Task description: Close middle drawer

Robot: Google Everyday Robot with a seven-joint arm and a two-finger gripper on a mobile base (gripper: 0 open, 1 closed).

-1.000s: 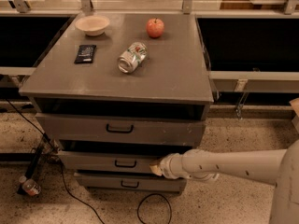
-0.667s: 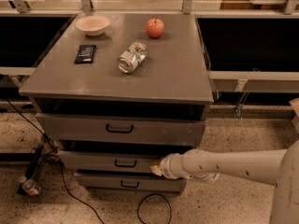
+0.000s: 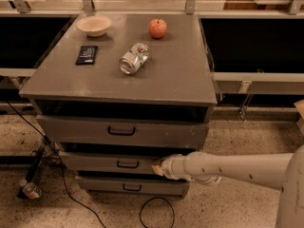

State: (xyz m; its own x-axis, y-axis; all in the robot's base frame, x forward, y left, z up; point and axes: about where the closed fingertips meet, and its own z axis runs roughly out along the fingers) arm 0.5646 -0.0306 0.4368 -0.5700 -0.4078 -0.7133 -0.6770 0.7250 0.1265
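Grey desk seen from slightly above, with three drawers stacked in its front, each with a black bar handle. On the desk top, at the back left, sits a pale shallow bowl; nothing shows inside it. A red apple stands at the back, right of the bowl and well apart from it. Nearer the middle a silver drinks can lies on its side. To the left of the can lies a small flat black rectangular object.

The middle drawer is the low grey panel between the taller top drawer and the bottom drawer. Dark gaps show above each drawer front. What the drawers hold is hidden.

A cream-coloured robot arm reaches in from the lower right, level with the middle drawer. The gripper is at the right part of that drawer's front, its tan tip touching the panel, just right of the handle. Whether the gripper is open or closed I cannot tell.

Black cables trail across the speckled floor.
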